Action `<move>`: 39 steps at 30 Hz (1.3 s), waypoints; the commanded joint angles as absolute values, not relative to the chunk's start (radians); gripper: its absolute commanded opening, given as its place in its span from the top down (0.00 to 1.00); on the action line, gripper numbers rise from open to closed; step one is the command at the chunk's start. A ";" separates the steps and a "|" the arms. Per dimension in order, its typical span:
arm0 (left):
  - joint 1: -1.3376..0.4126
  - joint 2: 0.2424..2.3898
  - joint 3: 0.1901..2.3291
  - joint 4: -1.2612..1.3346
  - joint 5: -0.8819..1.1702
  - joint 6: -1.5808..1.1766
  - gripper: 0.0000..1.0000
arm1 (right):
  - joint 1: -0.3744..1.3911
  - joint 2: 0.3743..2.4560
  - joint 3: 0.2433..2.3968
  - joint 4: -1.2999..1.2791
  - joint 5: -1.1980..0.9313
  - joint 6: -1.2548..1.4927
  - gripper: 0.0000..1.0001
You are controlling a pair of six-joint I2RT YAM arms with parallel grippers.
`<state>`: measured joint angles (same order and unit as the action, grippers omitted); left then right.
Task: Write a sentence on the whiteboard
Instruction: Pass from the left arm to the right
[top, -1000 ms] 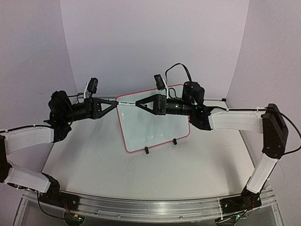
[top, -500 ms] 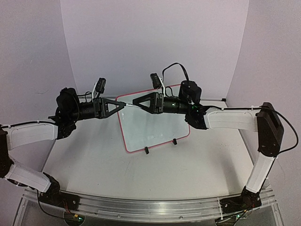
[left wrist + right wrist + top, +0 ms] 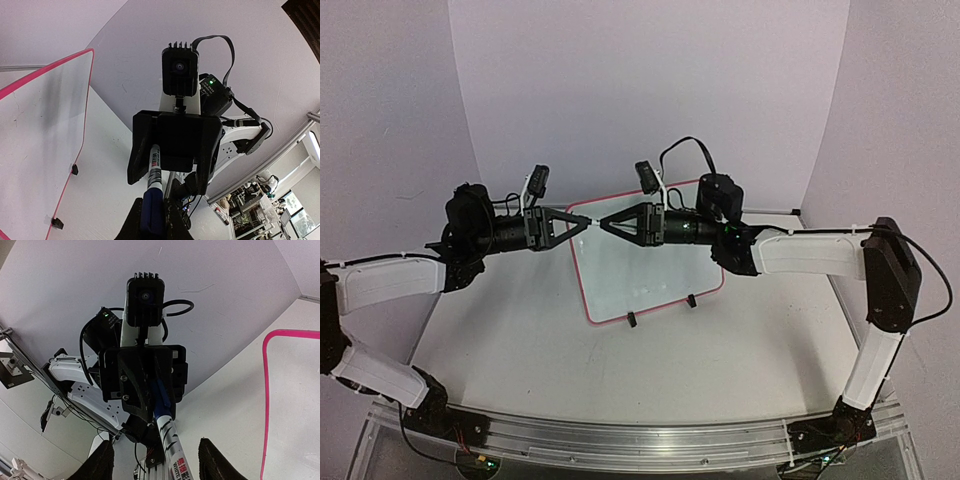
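Note:
The whiteboard [image 3: 655, 265], white with a red-pink frame, leans on two black clip feet [image 3: 631, 320] at mid-table. No lettering shows on it in any view. A white marker [image 3: 593, 222] with a blue cap [image 3: 151, 212] hangs level in the air at the board's upper left corner. My left gripper [image 3: 583, 222] is shut on the cap end [image 3: 152, 220]. My right gripper [image 3: 604, 222] faces it tip to tip. Its fingers [image 3: 100, 465] stand wide apart on both sides of the marker barrel [image 3: 170, 440], not touching it.
The board's pink edge [image 3: 265, 390] lies right of the right gripper, and its face [image 3: 40, 125] lies left of the left gripper. Pale curved walls close the back and sides. An aluminium rail [image 3: 640, 440] carries both arm bases at the near edge.
The left gripper has moved right and a little up, and the right gripper has moved left. The gap between their tips has closed, leaving only a short piece of marker showing.

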<state>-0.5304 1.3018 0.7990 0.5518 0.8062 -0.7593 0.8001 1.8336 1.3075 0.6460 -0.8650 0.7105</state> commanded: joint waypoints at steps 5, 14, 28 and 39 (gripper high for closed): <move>-0.534 1.330 0.839 0.577 0.812 -0.773 1.00 | 0.813 1.831 1.354 0.672 -0.881 0.691 0.61; -0.537 1.339 0.823 0.657 0.853 -0.832 1.00 | 0.814 1.834 1.352 0.690 -0.893 0.704 0.63; -0.535 1.304 0.805 0.666 0.848 -0.862 1.00 | 0.814 1.826 1.332 0.726 -0.897 0.723 0.60; -0.535 1.290 0.803 0.644 0.836 -0.862 1.00 | 0.813 1.831 1.331 0.753 -0.914 0.746 0.56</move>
<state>-0.5293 1.3155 0.7967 0.6285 0.8413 -0.8635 0.7975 1.8336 1.3075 0.6842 -0.8814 0.7292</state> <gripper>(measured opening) 0.087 0.433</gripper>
